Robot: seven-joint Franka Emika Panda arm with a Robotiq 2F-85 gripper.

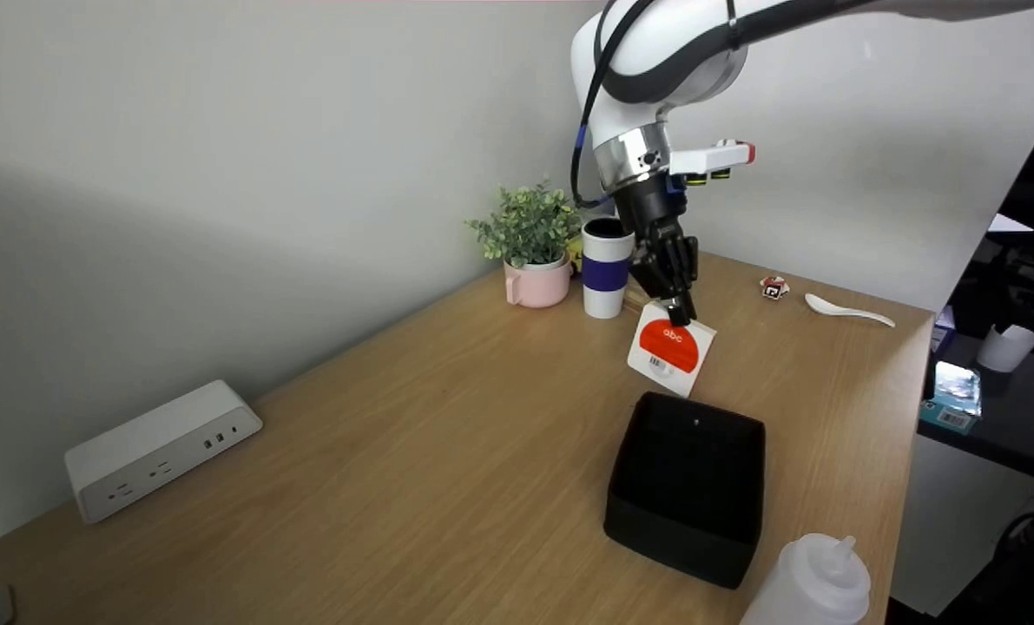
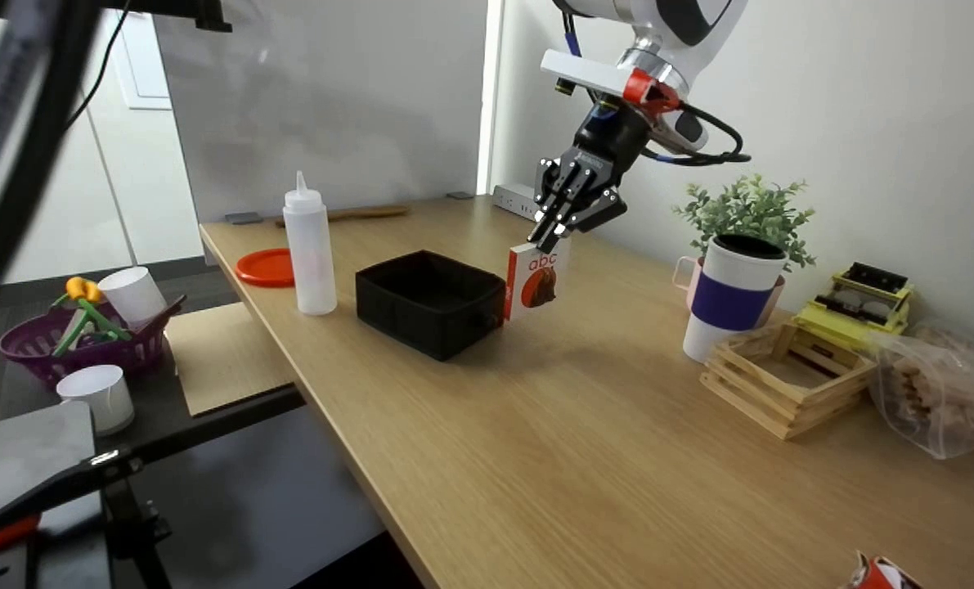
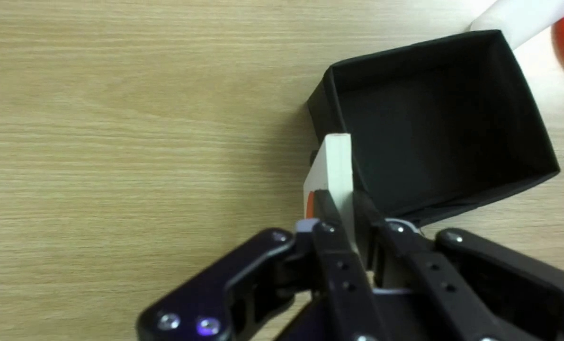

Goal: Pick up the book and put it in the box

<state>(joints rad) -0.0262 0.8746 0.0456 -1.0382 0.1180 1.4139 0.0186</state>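
Note:
The book, white with a red-orange circle, shows in both exterior views (image 1: 662, 360) (image 2: 533, 282). In the wrist view its white edge (image 3: 338, 156) stands between the fingertips. My gripper (image 1: 678, 314) is shut on the book's upper edge, as both the wrist view (image 3: 347, 203) and an exterior view (image 2: 546, 236) show. The book hangs upright, somewhat tilted, beside the box; I cannot tell whether it touches the table. The black box (image 1: 681, 547) stands upright and open, with nothing seen inside; it also shows in an exterior view (image 2: 401, 315) and the wrist view (image 3: 433, 123).
A squeeze bottle (image 2: 311, 254) stands beyond the box, near a red plate (image 2: 266, 267). A white-and-blue cup (image 1: 605, 273), a potted plant (image 1: 538, 282) and a wooden crate (image 2: 789, 384) stand along the wall. A power strip (image 1: 165, 451) and a spoon (image 1: 846, 310) lie farther off.

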